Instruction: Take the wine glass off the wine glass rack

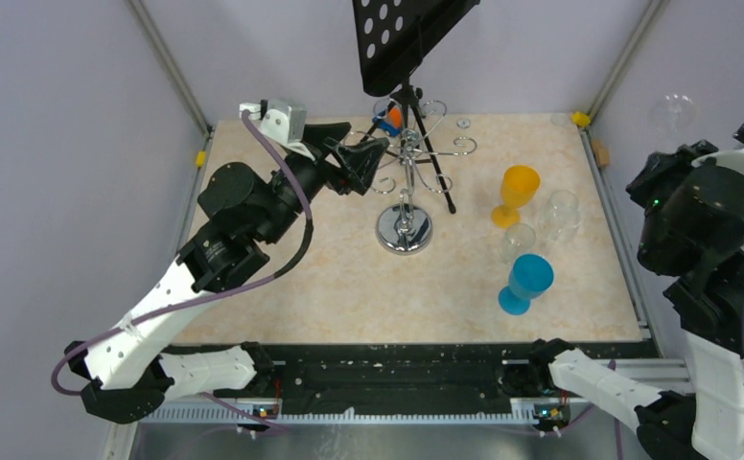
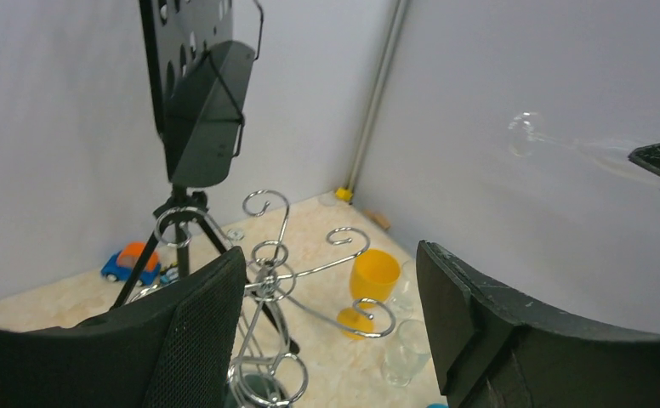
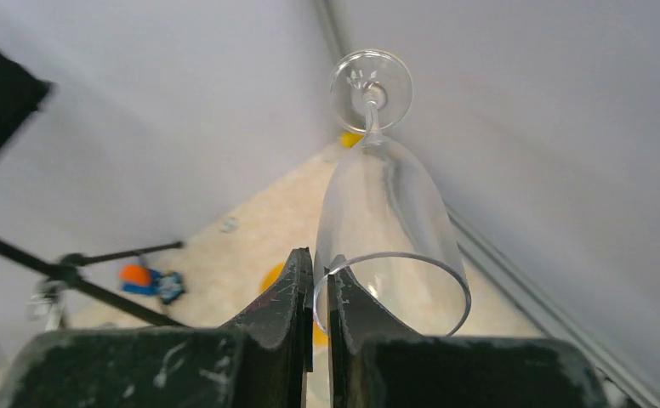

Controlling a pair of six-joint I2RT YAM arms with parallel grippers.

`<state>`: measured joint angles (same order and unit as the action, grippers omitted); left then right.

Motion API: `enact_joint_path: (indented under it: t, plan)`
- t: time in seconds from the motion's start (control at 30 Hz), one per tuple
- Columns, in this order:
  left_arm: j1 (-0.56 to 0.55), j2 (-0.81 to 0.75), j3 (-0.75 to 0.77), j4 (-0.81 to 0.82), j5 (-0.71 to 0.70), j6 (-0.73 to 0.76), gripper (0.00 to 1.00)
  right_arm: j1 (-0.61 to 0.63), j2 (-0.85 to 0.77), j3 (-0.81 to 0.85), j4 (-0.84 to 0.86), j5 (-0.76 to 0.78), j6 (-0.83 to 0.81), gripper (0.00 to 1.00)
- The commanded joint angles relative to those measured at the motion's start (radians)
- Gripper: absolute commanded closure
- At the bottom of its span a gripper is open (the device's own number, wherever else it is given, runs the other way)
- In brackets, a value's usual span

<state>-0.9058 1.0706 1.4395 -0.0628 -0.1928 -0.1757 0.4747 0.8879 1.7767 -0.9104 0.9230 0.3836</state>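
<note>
The wine glass (image 3: 386,212), clear and stemmed, is held up in the air by its rim, with its foot pointing away from the camera. My right gripper (image 3: 320,272) is shut on that rim, one finger inside the bowl and one outside. In the top view the glass (image 1: 673,110) hangs at the far right, well away from the wine glass rack (image 1: 405,230). The rack is a chrome wire stand with scrolled arms (image 2: 344,280) and a mirrored round base. No glass hangs from its arms. My left gripper (image 1: 373,153) is open beside the rack's top, with nothing between its fingers (image 2: 182,340).
A black tripod with a perforated plate (image 1: 406,38) stands just behind the rack. An orange goblet (image 1: 517,192), a blue goblet (image 1: 526,281) and two clear glasses (image 1: 560,213) stand right of the rack. A small toy car (image 1: 387,117) lies at the back.
</note>
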Motion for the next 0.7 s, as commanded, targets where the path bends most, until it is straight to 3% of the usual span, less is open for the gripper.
enact_joint_path:
  t: [0.0, 0.27, 0.53, 0.67]
  plan:
    - [0.001, -0.015, 0.022, -0.109, -0.089, 0.024, 0.24, 0.001, 0.052, 0.061, -0.238, 0.243, 0.019, 1.0]
    - [0.006, -0.034, 0.016, -0.146, -0.112, 0.026, 0.24, 0.002, 0.121, 0.058, -0.538, 0.127, 0.244, 1.0]
    - [0.007, -0.079, 0.004, -0.14, -0.141, 0.045, 0.24, -0.053, 0.108, -0.131, -0.58, -0.095, 0.311, 1.0]
    - [0.007, -0.104, -0.015, -0.131, -0.16, 0.055, 0.24, -0.144, 0.081, -0.221, -0.582, -0.222, 0.3, 1.0]
